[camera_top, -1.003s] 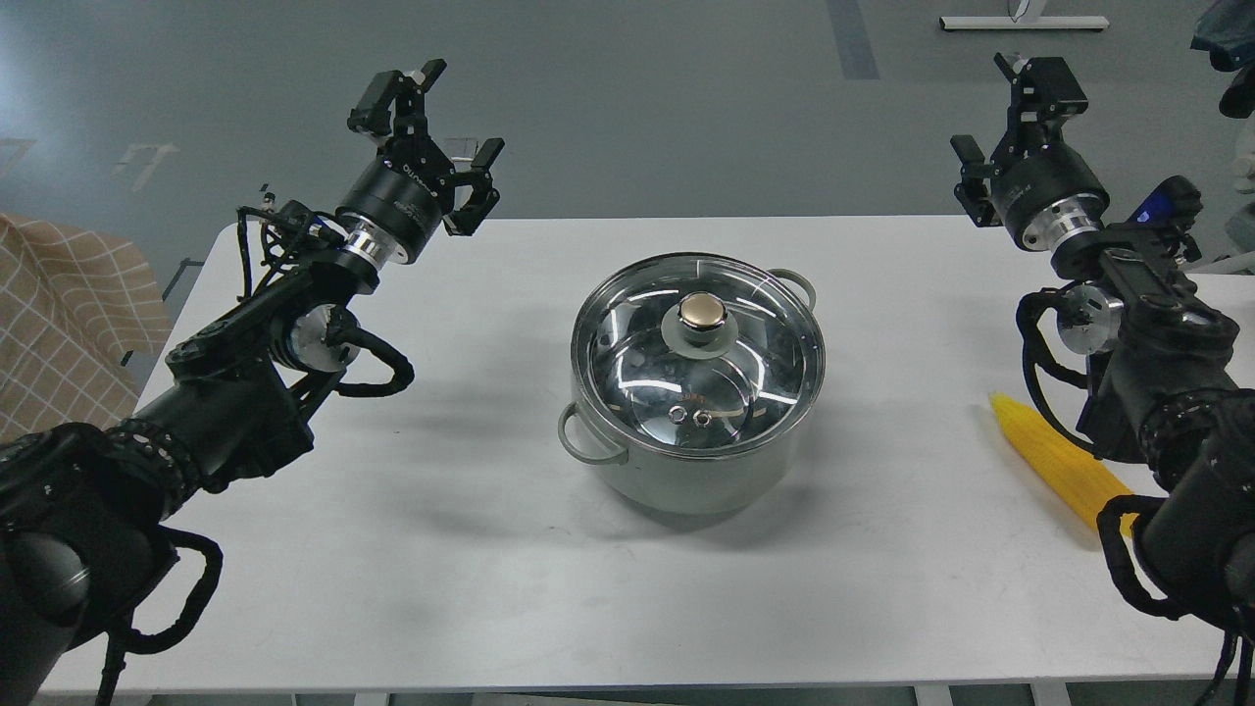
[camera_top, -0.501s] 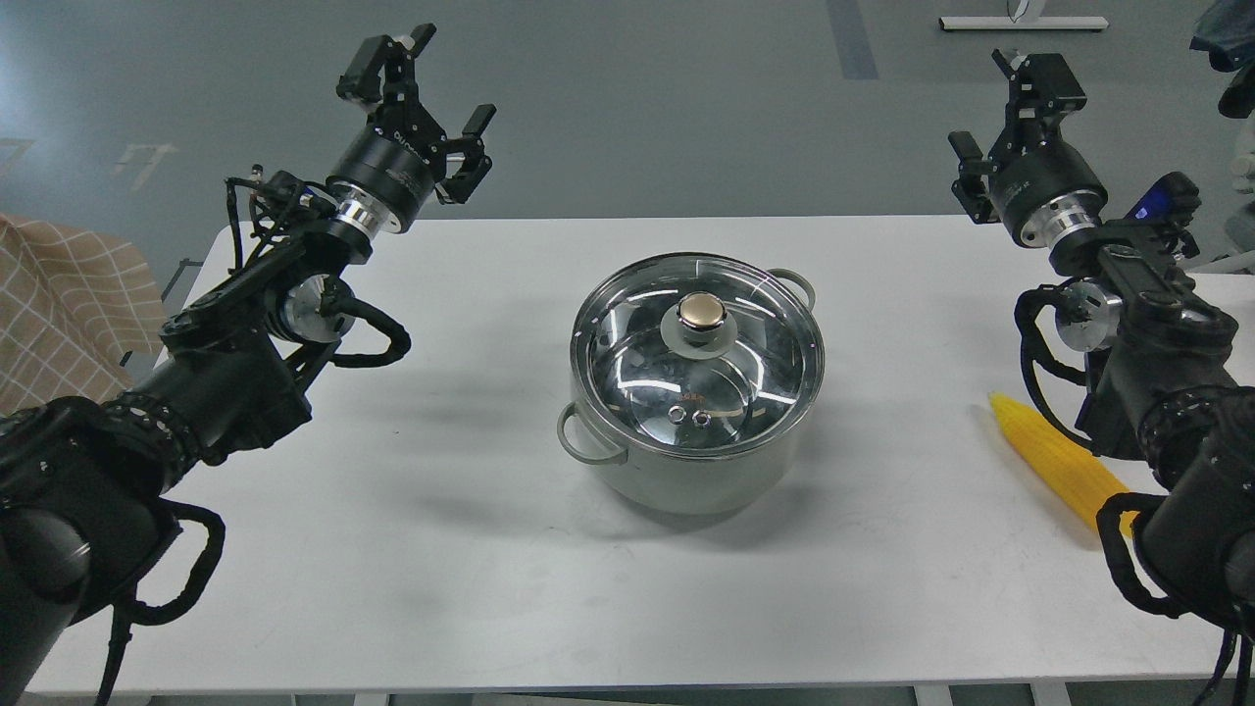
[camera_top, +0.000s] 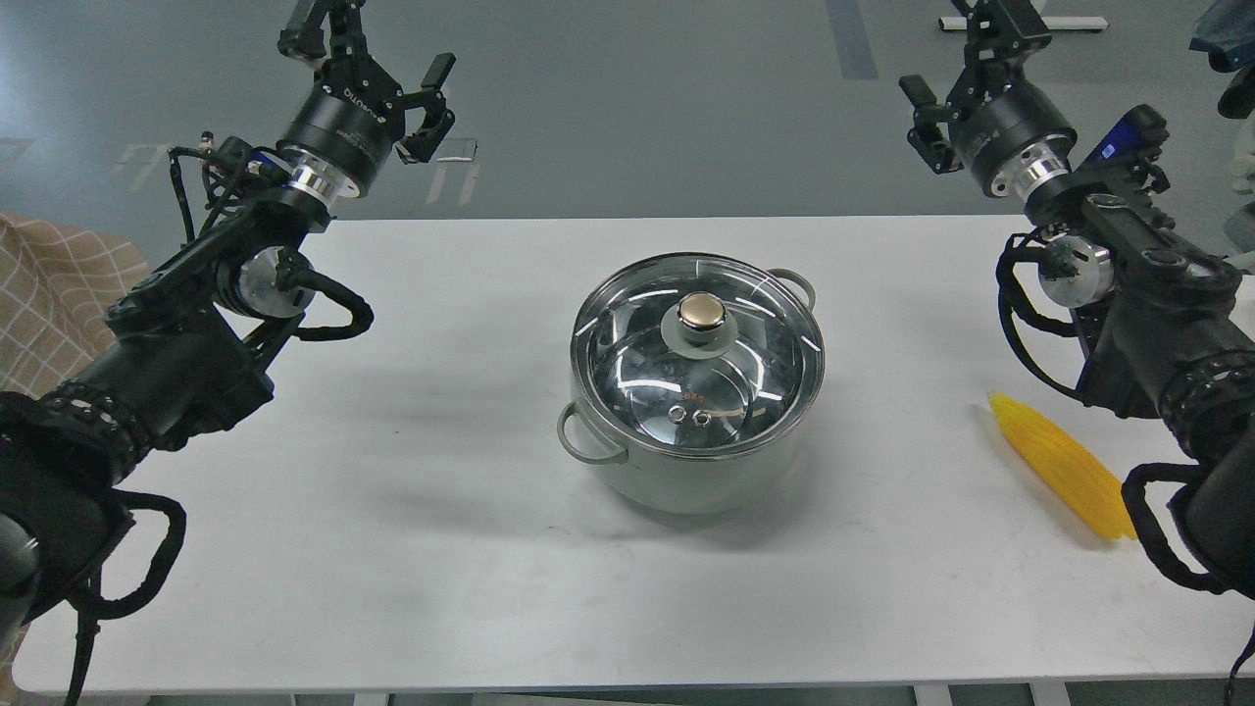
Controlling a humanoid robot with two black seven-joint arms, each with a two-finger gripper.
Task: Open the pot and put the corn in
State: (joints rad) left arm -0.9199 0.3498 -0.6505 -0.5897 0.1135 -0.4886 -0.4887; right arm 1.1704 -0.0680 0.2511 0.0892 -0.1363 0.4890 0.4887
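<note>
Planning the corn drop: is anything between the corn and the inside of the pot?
Yes. The glass lid with its gold knob sits closed on the pot, covering the opening. The corn lies on the table to the pot's right, bare tabletop between them.

The pot stands mid-table with its glass lid seated on the rim, closing the way in from above; only the gold knob rises over it. Bare white table lies open around the pot toward the left, near and far edges. Toward the right edge the corn lies flat, well apart from the pot, crowded by the right arm
</note>
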